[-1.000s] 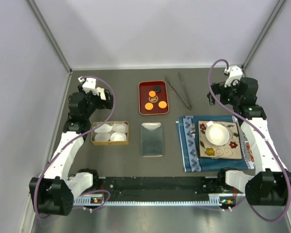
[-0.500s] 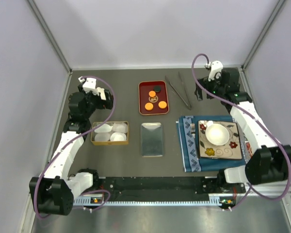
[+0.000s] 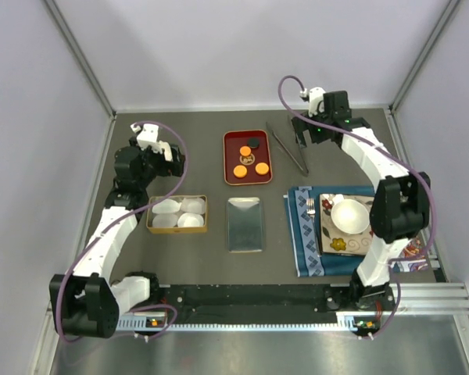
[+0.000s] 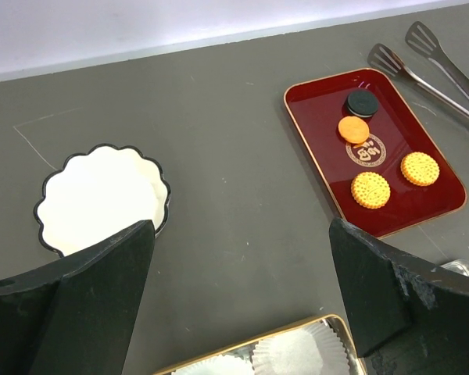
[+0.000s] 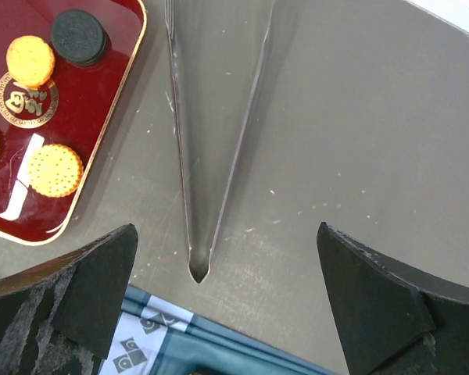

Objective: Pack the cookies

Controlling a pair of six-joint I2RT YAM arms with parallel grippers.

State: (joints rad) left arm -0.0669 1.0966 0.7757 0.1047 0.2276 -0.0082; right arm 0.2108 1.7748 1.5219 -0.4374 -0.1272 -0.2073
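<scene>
The cookies (image 3: 245,151) are lying on the red tray (image 3: 231,156) at the far middle of the table, the black one (image 3: 254,143) farthest and three orange ones nearer. None is touching a gripper. The top view is taking in the whole layout: a gold box (image 3: 177,231) of paper cups (image 3: 191,220) at near left, a metal tray (image 3: 245,224) at centre, and a blue cloth (image 3: 301,234) with a bowl (image 3: 350,215) at near right. The left wrist view is showing what that view hides under the left arm, a white scalloped dish (image 4: 98,199) on the table left of the red tray. It is also showing the dotted faces of two orange cookies and the flat ends of the tongs (image 4: 386,56). The right wrist view is looking straight down on the tongs' hinge, which is lying just beyond a corner of the cloth. The left gripper (image 4: 241,225) is hanging released, its fingers spread wide and holding nothing. The right gripper (image 5: 225,230) is likewise spread and empty, hovering above the tongs with one finger to each side. Against a second ago, the right arm is reaching much farther left, having swung from the far right corner to over the tongs. The left arm is sitting almost where it was, and the cookies, tongs and dishes are lying unmoved.
</scene>
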